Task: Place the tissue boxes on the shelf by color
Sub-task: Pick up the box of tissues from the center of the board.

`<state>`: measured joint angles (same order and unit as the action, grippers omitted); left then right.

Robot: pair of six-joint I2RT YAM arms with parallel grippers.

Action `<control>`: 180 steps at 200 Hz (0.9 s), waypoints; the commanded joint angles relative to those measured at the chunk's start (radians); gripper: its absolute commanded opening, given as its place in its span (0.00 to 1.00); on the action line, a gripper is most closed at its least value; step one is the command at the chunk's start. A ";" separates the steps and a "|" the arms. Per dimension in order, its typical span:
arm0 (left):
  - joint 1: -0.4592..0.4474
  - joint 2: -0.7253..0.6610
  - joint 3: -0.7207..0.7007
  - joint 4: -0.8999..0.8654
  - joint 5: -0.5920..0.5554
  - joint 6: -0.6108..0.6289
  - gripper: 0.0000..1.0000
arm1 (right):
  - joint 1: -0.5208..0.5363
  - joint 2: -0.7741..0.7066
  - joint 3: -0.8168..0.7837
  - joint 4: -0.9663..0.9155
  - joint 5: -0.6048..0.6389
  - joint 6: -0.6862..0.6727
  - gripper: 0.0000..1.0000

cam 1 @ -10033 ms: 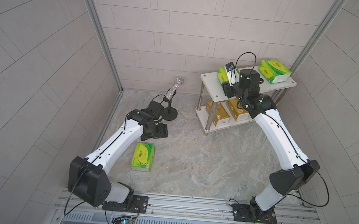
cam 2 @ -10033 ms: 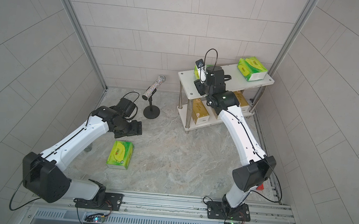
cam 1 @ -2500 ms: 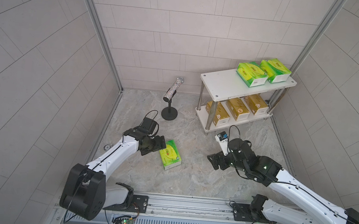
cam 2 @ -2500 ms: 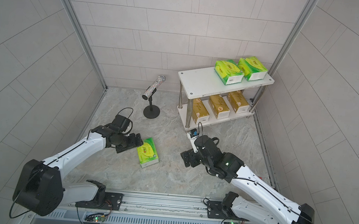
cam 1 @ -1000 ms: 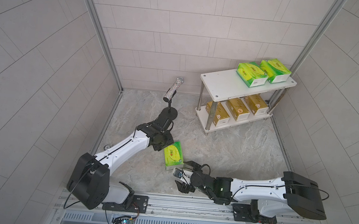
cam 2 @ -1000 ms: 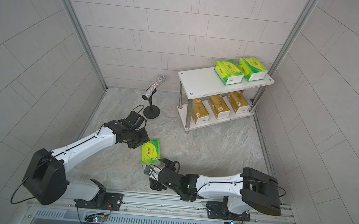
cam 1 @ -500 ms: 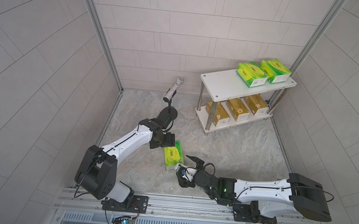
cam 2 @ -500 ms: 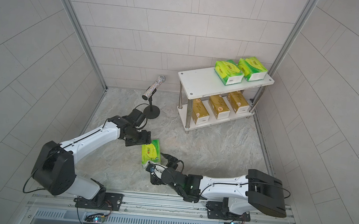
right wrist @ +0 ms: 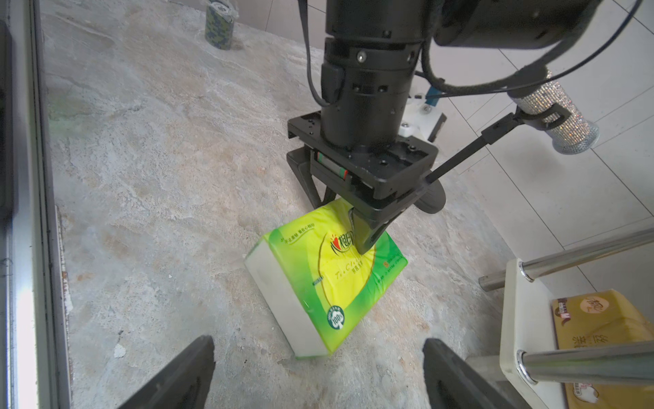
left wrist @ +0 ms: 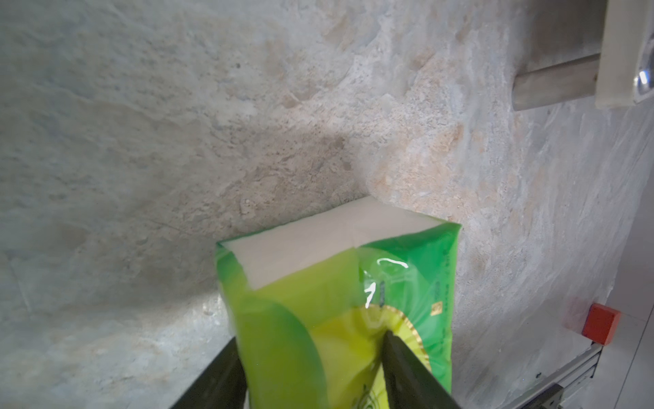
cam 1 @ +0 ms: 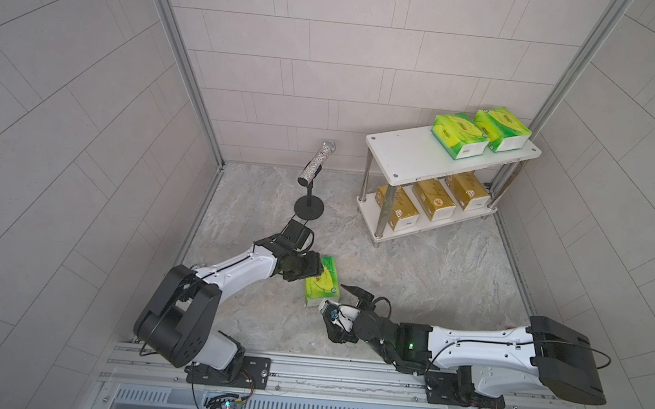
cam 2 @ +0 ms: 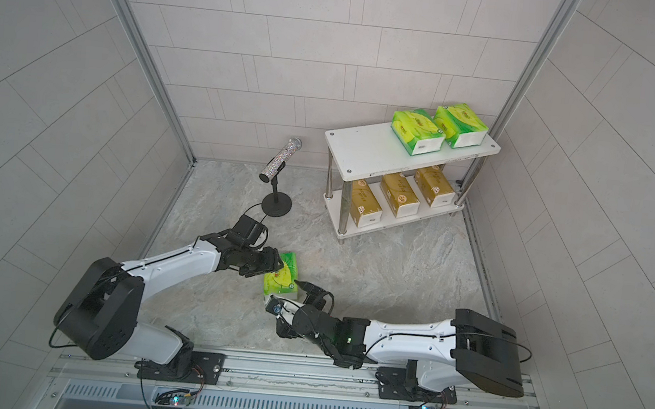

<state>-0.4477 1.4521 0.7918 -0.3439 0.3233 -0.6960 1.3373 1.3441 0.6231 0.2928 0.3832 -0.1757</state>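
Note:
A green tissue box (cam 1: 324,285) (cam 2: 282,277) lies on the stone floor, left of centre. My left gripper (cam 1: 314,269) (left wrist: 311,347) is shut on its far end, and one finger dents the wrapping (right wrist: 364,240). My right gripper (right wrist: 318,343) (cam 1: 342,311) stands open just short of the box's near end, its fingers wide apart with nothing between them. The white shelf (cam 1: 404,155) (cam 2: 363,151) stands at the back right. Two green boxes (cam 1: 459,136) (cam 1: 501,128) sit on its top board, and three gold ones (cam 1: 397,208) (cam 1: 432,201) (cam 1: 466,190) on the lower board.
A black-based stand with a glittery cylinder (cam 1: 315,163) (right wrist: 555,117) stands just behind the left arm. A small patterned can (right wrist: 219,23) sits by the left wall. A red block (left wrist: 600,327) lies near the right wall. Tiled walls close three sides, and a metal rail (cam 1: 342,373) runs along the front.
My left gripper let go of the green box for a moment, then closed on its far end again. My right gripper has moved up to the box's near end, still open.

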 commanded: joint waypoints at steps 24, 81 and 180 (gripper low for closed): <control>-0.043 0.011 0.050 -0.160 -0.153 -0.200 0.51 | 0.006 0.076 0.032 0.023 0.005 -0.119 0.95; -0.071 0.065 0.218 -0.357 -0.169 -0.205 0.49 | 0.006 0.201 0.014 0.197 0.048 -0.291 0.97; -0.071 0.135 0.302 -0.481 -0.146 -0.186 0.48 | -0.004 0.532 0.035 0.571 0.144 -0.497 1.00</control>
<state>-0.5175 1.5787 1.0775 -0.7597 0.1844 -0.8921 1.3369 1.8343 0.6411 0.7742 0.4740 -0.6167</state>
